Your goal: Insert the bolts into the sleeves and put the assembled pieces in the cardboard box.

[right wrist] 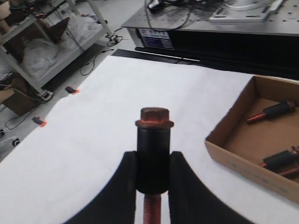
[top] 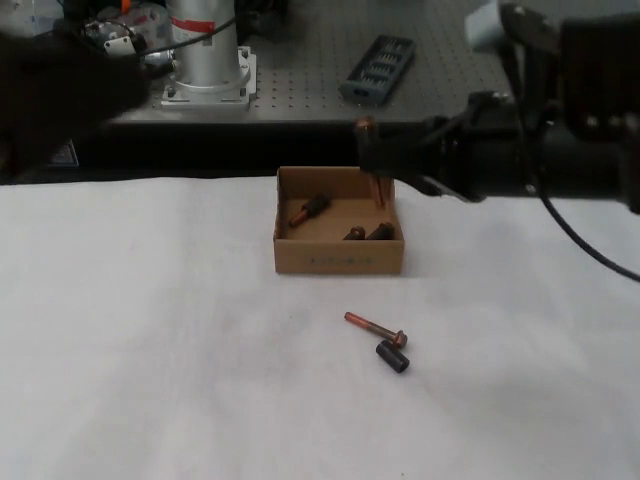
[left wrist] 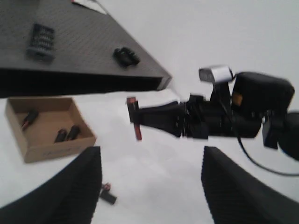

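The right end effector is clenched on an assembled piece by its dark outer part, with the bolt head up and the shank hanging down. It hangs by the 1 o'clock corner of the box; I cannot tell whether it is inside the rim line. Three stored pieces lie inside. A loose bolt and sleeve wait on the surface at the box's 6 o'clock. The left end effector is released and holds nothing.

Risks: dropped this near the rim, the piece could clip the wall and bounce out. A tilt could let its bolt slide free.
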Robot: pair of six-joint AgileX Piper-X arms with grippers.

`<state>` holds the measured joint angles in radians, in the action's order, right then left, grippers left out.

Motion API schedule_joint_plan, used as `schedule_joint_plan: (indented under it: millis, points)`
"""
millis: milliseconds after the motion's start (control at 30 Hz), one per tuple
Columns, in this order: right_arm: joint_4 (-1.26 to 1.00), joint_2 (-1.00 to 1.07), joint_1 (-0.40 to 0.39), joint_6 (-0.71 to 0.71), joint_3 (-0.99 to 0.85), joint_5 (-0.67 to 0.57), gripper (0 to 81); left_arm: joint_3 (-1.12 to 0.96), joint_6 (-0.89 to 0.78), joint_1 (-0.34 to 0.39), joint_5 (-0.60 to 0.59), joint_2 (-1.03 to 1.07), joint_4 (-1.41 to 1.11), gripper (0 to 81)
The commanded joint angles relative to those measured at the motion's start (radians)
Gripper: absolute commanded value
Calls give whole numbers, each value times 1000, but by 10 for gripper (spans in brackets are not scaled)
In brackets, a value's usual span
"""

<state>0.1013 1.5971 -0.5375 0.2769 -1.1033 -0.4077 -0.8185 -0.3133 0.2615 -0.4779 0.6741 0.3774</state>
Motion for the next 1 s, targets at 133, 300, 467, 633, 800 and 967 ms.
schedule_joint_plan:
  millis: [133,300,467,633,800,967]
  points:
    - [103,229,25,-9,-237,64,19,-7,89,-2,140,-117,224,446]
    - [273,440,38,0,-495,89,19,-7,89,-2,142,-153,256,439]
    - [384,617,40,-9,-700,147,19,-7,89,-2,142,-153,256,439]
    - [476,739,40,-9,-825,150,19,-7,89,-2,142,-153,256,439]
    - [499,765,40,-9,-847,147,27,-7,89,-2,142,-153,256,439]
    - [503,763,38,-9,-847,142,275,-7,89,-2,142,-153,256,439]
